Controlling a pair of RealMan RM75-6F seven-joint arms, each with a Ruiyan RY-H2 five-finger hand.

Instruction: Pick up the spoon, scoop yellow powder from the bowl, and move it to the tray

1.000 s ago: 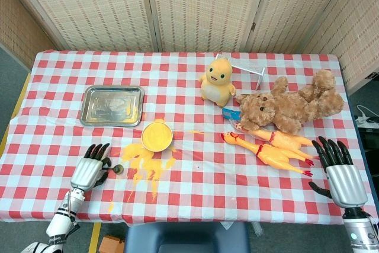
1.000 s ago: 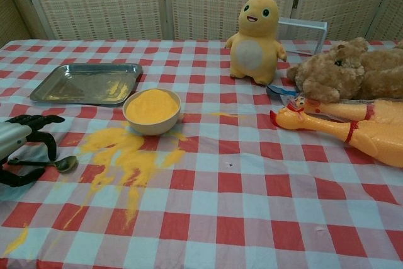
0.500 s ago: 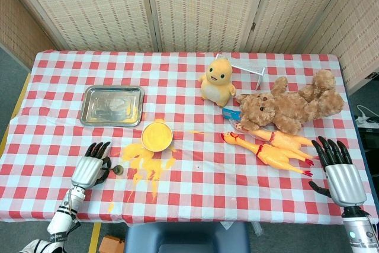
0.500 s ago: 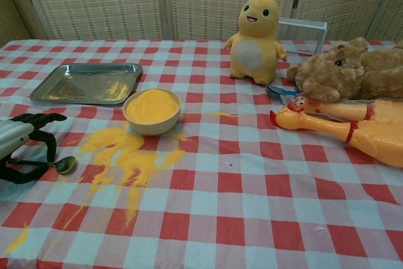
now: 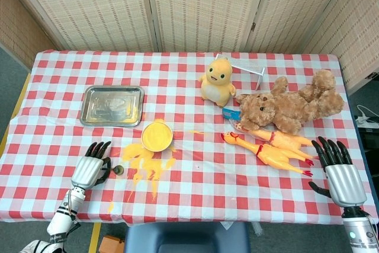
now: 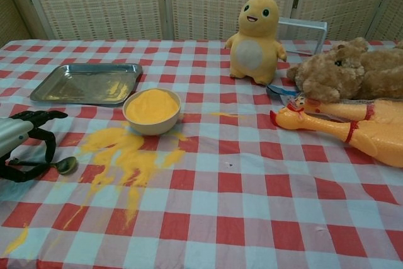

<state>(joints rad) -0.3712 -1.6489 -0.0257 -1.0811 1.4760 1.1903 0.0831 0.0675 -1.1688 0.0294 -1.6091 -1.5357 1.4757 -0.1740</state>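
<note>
1. Head view, lower left of the frame: my left hand [image 5: 89,169] lies low over the cloth, fingers pointing up-frame and a little apart. The spoon [image 5: 118,170] shows only as a small dark bowl just right of it, beside the spilled powder [image 5: 144,164]. I cannot tell from here whether my fingers have the handle.
2. Head view, centre-left: the bowl [image 5: 157,135] is heaped with yellow powder, up and right of the spoon. The tray [image 5: 112,105] sits above-left of the bowl, near but apart.
3. Head view, lower right corner: my right hand [image 5: 340,173] rests fingers spread, holding nothing, well apart from the task. Rubber chicken [image 5: 269,155] and teddy bear [image 5: 290,106] lie to its left.
4. Chest view, left edge: my left hand [image 6: 25,143] is arched over the spoon handle, dark fingers curved down on either side. The spoon [image 6: 63,164] lies flat on the cloth. Contact looks likely, but a closed pinch is not plain.
5. Chest view, left of centre: bowl [image 6: 152,110] full, powder [image 6: 123,155] streaked below it, tray [image 6: 85,84] in the upper left with some yellow in its right corner.
6. Judgement: the step is picking up the spoon. Next calls for closing firmly on the thin handle, lifting level, then swinging right to the bowl.
</note>
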